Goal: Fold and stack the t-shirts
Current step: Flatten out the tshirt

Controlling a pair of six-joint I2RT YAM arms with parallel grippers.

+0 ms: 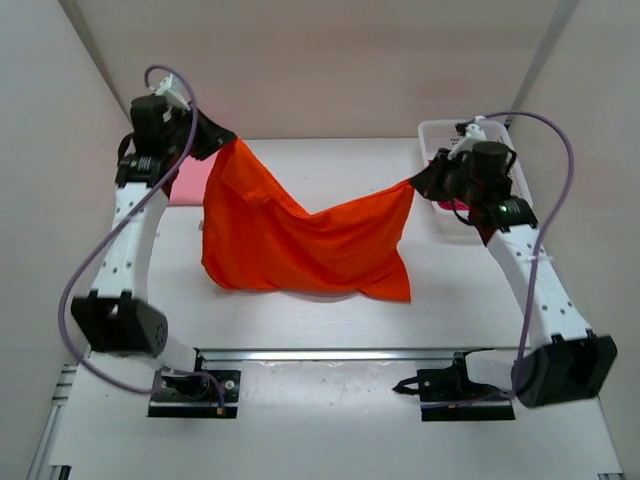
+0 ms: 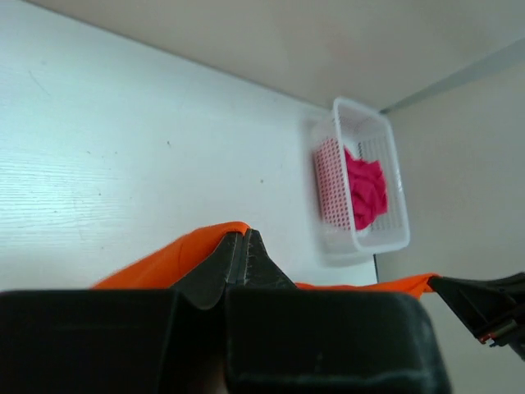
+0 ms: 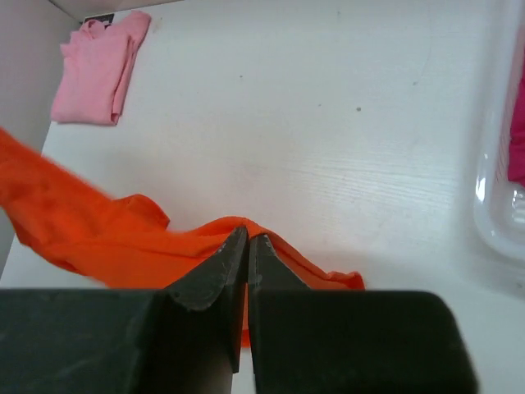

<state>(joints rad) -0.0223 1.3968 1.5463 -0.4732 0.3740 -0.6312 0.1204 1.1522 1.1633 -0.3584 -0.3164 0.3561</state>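
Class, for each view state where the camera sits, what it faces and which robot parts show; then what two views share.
Top external: above and behind, looking down; left arm and right arm show.
Left wrist: on its arm, facing the basket; left gripper shows.
Right wrist: on its arm, facing the pink shirt; right gripper shows.
Both wrist views share the orange shirt.

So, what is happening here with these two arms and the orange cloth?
Both arms hold the orange t-shirt up between them: the left gripper is shut on one corner, the right gripper on another. The light pink t-shirt lies folded on the table. The magenta t-shirt lies crumpled in the white basket.
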